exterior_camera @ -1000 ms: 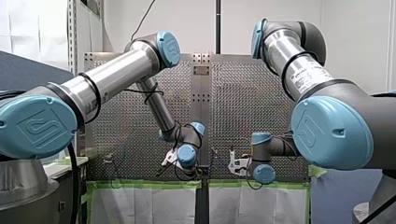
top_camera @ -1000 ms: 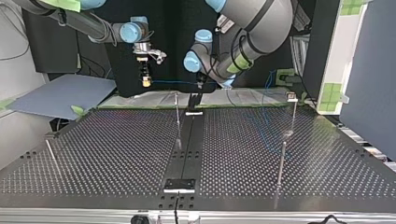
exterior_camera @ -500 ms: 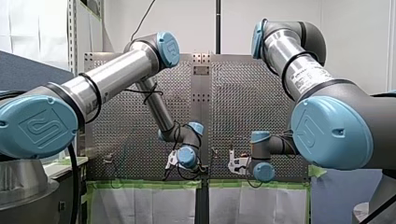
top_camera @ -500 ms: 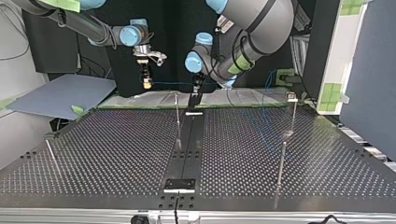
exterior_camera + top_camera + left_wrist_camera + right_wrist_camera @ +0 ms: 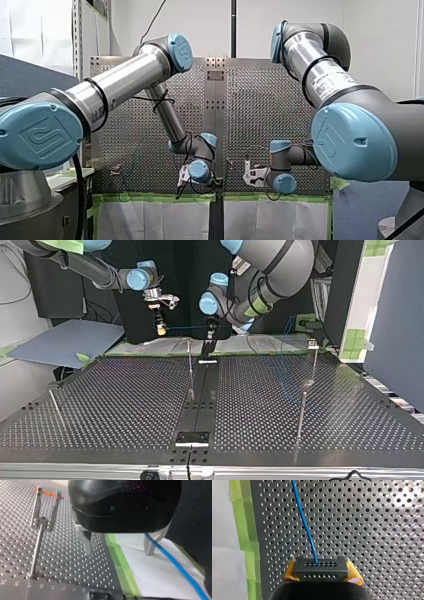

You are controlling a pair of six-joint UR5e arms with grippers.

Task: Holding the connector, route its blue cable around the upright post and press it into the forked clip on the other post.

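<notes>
My right gripper (image 5: 321, 574) pinches the black connector (image 5: 320, 566) between yellow pads (image 5: 290, 571) and has shifted slightly toward the centre post (image 5: 190, 365) in the top view. The blue cable (image 5: 303, 522) seems not yet around it. My left gripper (image 5: 120, 546) hangs spread; the forked clip (image 5: 46, 507) holds no cable.

In the top view my right hand (image 5: 160, 331) hangs over the desk's (image 5: 125, 405) far edge, left of my left hand (image 5: 209, 342), with the cable (image 5: 185, 329) running between them. The connector (image 5: 320, 568) sits in my right hand. The forked clip (image 5: 46, 507) stands on the desk beside my left hand.
</notes>
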